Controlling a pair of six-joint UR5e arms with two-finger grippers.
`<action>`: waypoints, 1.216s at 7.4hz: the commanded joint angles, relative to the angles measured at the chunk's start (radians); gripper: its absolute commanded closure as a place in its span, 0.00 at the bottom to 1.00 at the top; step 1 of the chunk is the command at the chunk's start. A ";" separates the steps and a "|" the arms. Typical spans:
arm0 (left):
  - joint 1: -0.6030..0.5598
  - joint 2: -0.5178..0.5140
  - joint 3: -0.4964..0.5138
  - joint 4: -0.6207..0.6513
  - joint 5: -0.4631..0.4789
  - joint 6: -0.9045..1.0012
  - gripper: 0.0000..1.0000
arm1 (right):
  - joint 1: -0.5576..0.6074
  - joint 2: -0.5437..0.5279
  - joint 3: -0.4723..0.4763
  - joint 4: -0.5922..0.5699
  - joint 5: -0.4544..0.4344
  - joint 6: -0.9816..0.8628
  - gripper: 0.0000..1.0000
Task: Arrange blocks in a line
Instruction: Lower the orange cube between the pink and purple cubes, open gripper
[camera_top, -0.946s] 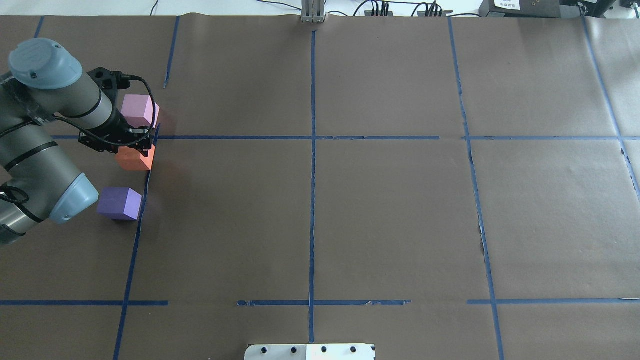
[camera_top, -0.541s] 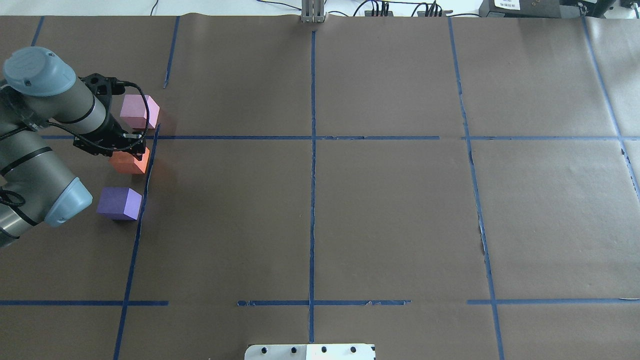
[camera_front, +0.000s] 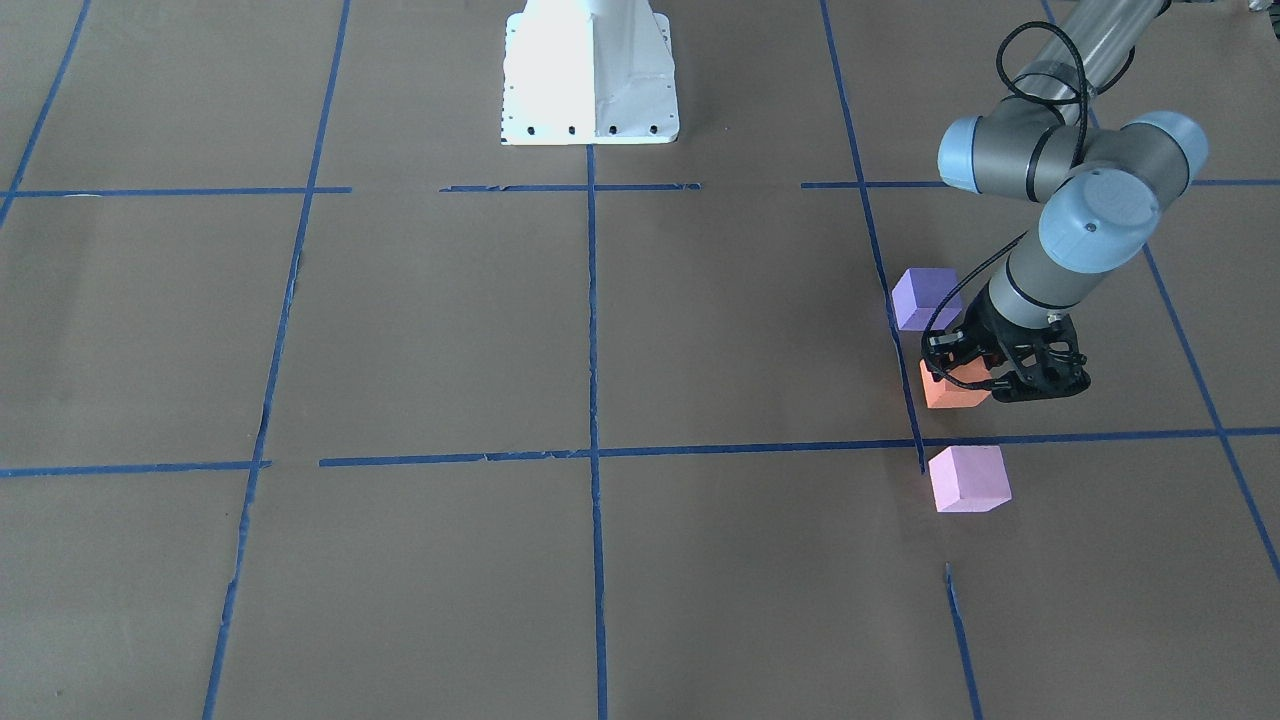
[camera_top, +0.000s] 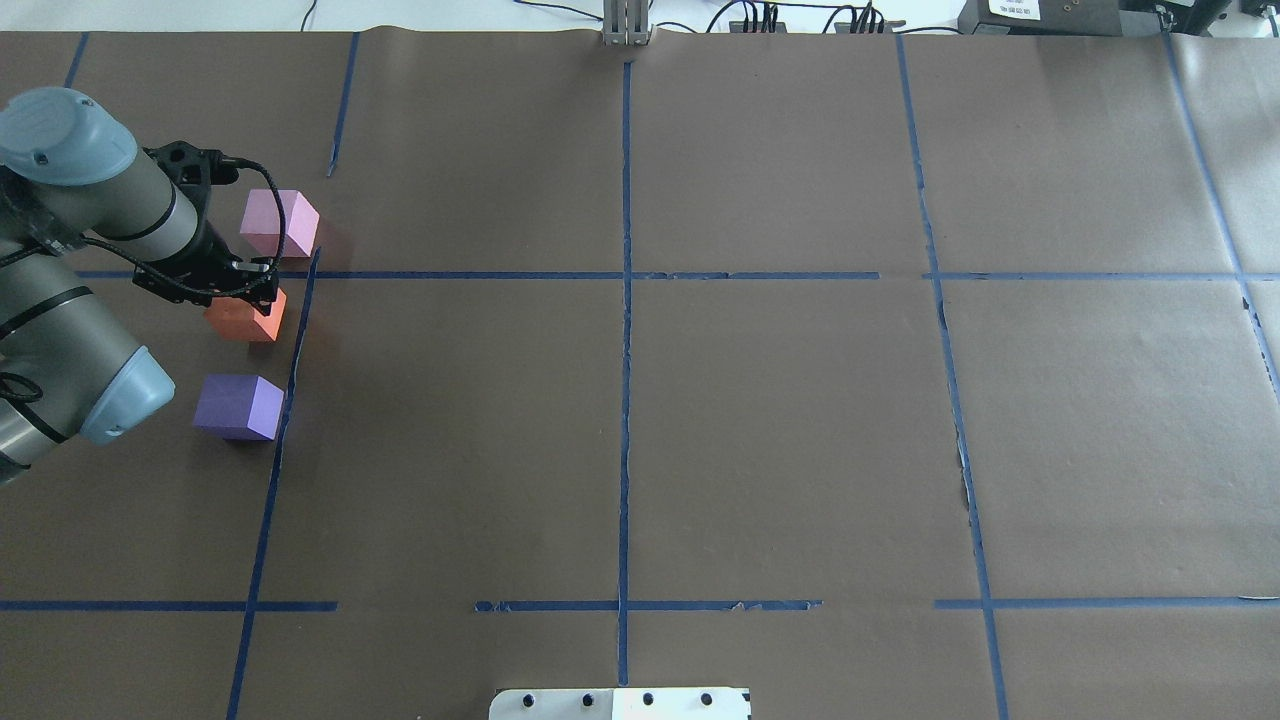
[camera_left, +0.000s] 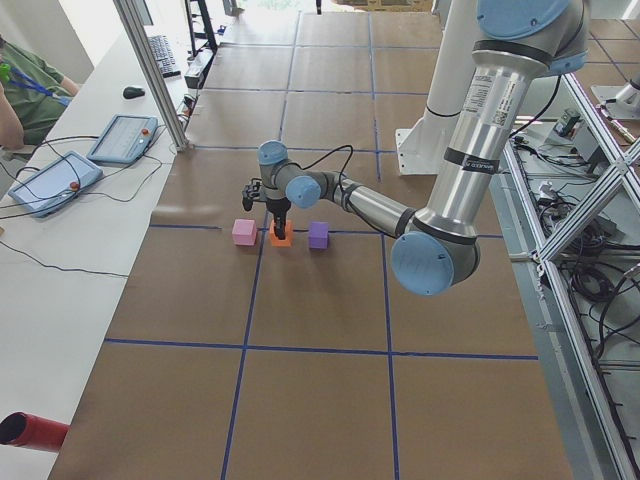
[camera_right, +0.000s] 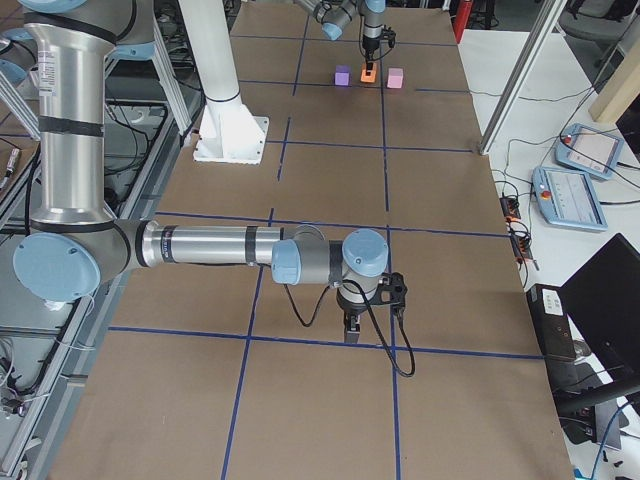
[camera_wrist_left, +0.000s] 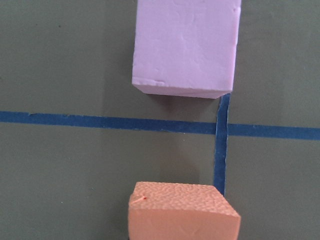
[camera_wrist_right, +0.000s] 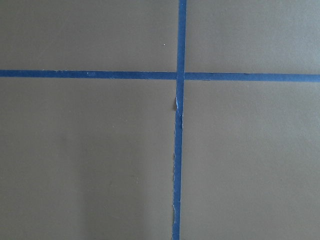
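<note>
Three blocks stand in a rough column at the table's left. The pale pink block (camera_top: 280, 222) is farthest, the orange block (camera_top: 243, 320) in the middle, the violet-purple block (camera_top: 238, 406) nearest the robot. My left gripper (camera_top: 248, 305) points down and is shut on the orange block, low over the paper. The left wrist view shows the orange block (camera_wrist_left: 182, 212) at the bottom and the pink block (camera_wrist_left: 186, 45) ahead, across a blue tape line. My right gripper (camera_right: 351, 325) hangs over a tape cross far from the blocks; I cannot tell whether it is open.
Brown paper with a grid of blue tape (camera_top: 625, 300) covers the table. The white robot base (camera_front: 590, 70) stands at the robot's edge. An aluminium post (camera_top: 625, 25) and cables sit at the far edge. Tablets (camera_left: 120, 138) lie on a side bench.
My left gripper has moved to the view's left, away from the vertical tape line, and the orange block has moved with it. The pink and purple blocks have not moved.
</note>
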 joint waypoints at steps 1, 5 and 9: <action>-0.002 0.000 0.002 0.000 0.000 0.005 0.54 | -0.001 0.000 0.000 0.001 0.000 0.000 0.00; -0.002 -0.001 -0.001 0.000 -0.046 0.005 0.55 | -0.001 0.000 0.000 0.001 0.000 0.000 0.00; -0.002 -0.001 0.001 0.000 -0.046 0.005 0.00 | 0.001 0.000 0.000 0.001 0.000 0.000 0.00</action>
